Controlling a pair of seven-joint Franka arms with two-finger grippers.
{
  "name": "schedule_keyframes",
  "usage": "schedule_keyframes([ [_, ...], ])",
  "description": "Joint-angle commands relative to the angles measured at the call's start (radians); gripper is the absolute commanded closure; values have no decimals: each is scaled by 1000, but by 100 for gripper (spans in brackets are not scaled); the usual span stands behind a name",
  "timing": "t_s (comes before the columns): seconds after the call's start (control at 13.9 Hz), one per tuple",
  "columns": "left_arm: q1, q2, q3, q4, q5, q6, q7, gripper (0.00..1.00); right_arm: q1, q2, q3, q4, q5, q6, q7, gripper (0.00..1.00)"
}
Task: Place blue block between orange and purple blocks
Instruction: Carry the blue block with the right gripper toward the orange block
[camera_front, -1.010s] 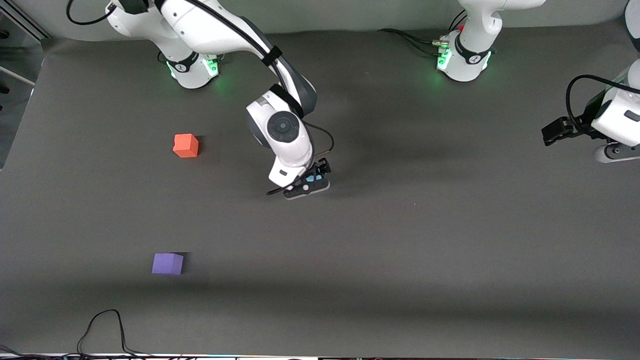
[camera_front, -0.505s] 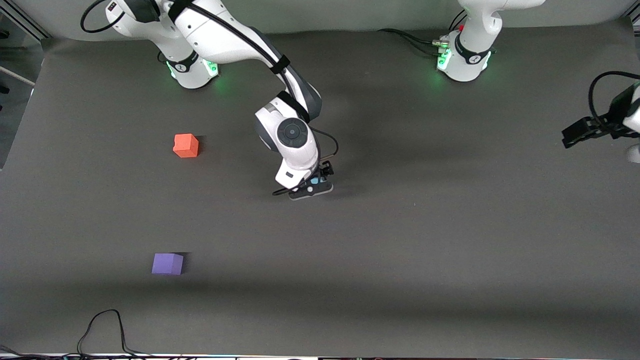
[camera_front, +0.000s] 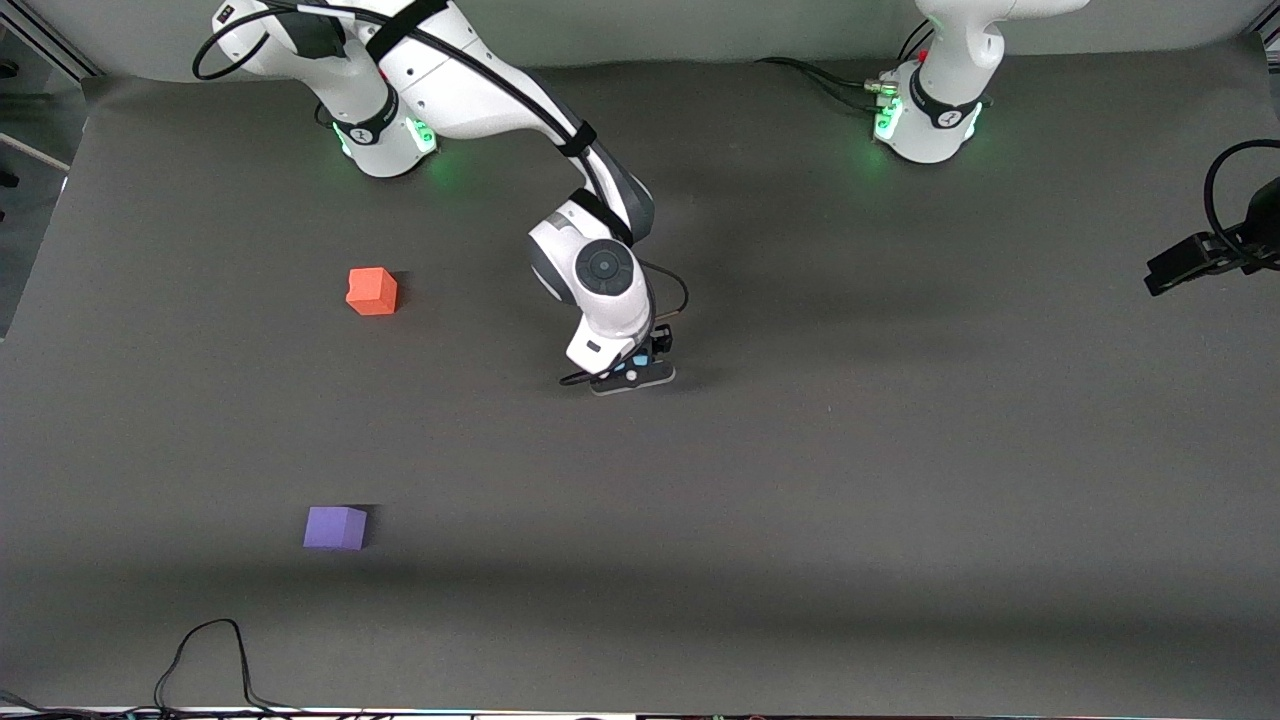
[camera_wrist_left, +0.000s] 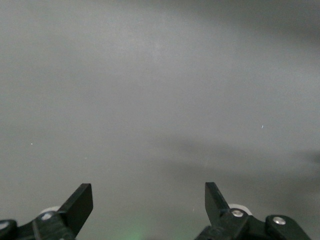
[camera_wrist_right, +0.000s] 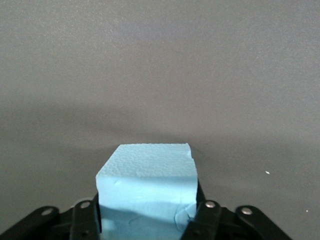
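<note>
Right gripper (camera_front: 640, 362): clamped on the blue block (camera_wrist_right: 147, 192), low over mid-table, toward the left arm's end from the orange block (camera_front: 372, 291).
Purple block (camera_front: 335, 527): nearer the front camera than orange, well apart.
Left gripper (camera_wrist_left: 148, 202): spread wide, waiting at the table's edge.

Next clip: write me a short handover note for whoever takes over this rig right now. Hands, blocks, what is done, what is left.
Right hand: shut on the small sky-blue matte cube, over mid-table.
Left hand: open, holding nothing, waiting at the left arm's end of the table.
Orange-red matte cube and violet-purple matte cube sit apart toward the right arm's end, purple nearer the front camera.
Done: blue cube grasped.
Left: carry it between those two cubes and release.
</note>
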Motion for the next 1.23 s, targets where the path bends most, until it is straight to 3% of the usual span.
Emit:
schedule_keyframes([
  [0.0,2,4,-2,18,-10,-13,-1,0,1,1,-12,18,20,-2,8,76],
  [0.14,2,4,-1,18,-10,-13,-1,0,-17,-63,-26,9,22,-70,13,76],
  [0.36,1,4,-2,18,-9,-13,-2,0,-152,-204,-27,-14,20,-245,-53,76],
  [0.72,1,10,-2,18,-10,-6,-2,0,-449,-459,-32,-241,22,-341,-331,76],
  [0.87,1,10,-2,18,-10,-7,-4,0,-474,-489,-101,-321,19,-322,-421,76],
  [1.01,1,10,-2,18,-12,-4,-4,0,-476,-464,-182,-376,19,-235,-554,76],
  [1.15,1,10,-2,18,-12,1,-4,0,-480,-409,-218,-418,20,-145,-607,76],
])
